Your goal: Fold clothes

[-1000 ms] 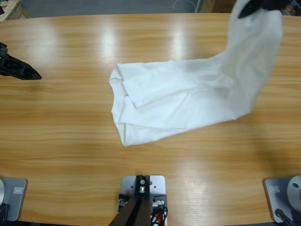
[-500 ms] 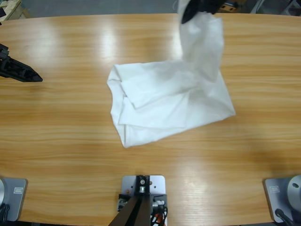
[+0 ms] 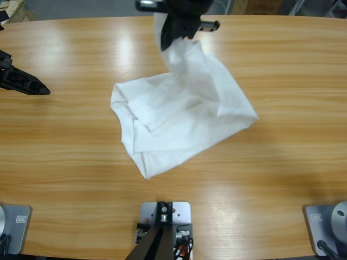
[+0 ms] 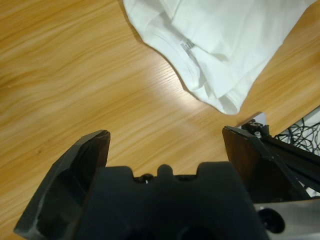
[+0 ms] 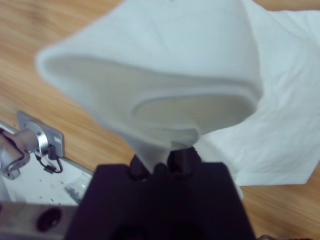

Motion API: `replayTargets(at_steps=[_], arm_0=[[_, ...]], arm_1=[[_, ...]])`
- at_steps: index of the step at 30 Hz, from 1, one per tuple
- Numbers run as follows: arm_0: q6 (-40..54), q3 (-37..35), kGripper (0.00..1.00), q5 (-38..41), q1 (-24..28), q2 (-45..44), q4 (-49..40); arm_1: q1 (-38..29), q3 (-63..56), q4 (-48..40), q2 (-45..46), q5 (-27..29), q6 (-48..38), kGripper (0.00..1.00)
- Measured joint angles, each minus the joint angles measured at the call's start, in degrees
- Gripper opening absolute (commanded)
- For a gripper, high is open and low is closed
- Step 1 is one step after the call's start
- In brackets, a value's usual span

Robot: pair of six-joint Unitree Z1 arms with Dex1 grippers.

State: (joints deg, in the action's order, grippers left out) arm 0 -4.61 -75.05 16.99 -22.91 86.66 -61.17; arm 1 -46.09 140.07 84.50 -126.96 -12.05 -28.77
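The white T-shirt (image 3: 179,122) lies partly folded in the middle of the wooden table, with one part pulled up toward the far edge. That raised part hangs from my right gripper (image 3: 173,35), which is above the table's far middle. In the right wrist view the cloth (image 5: 165,75) bulges out from the right gripper (image 5: 162,160), which is shut on it. My left gripper (image 3: 40,88) hovers above the table's left edge, well apart from the shirt. In the left wrist view the left gripper (image 4: 165,137) stands open with only bare wood between its jaws. There the shirt's folded edge (image 4: 225,40) lies ahead, at the picture's upper right.
The wooden table (image 3: 282,179) stretches bare to the right and along the front. Beyond its far edge there is floor and a few boxes (image 3: 11,8).
My right gripper has swept left along the far side, from the upper right to the top middle, carrying the raised cloth. The shirt's body shifted left with it. The left arm stayed put.
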Motion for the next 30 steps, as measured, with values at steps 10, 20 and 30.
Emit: replayTargets(at_steps=[10, 20, 30], arm_0=[[0.0, 0.0, 0.895, 0.1, 0.0, 0.5, 0.0], [0.0, 0.1, 0.895, 0.8, 0.0, 0.8, 0.0], [0.0, 0.5, 0.895, 0.9, 0.0, 0.8, 0.0]], arm_1=[[-3.3, 1.1, 2.0, -0.1, 0.0, -0.1, 0.000], [-6.1, 1.1, 2.0, -0.6, -0.3, -0.1, 0.000], [-6.4, 1.5, 2.0, -4.7, -2.0, 0.9, 0.843]])
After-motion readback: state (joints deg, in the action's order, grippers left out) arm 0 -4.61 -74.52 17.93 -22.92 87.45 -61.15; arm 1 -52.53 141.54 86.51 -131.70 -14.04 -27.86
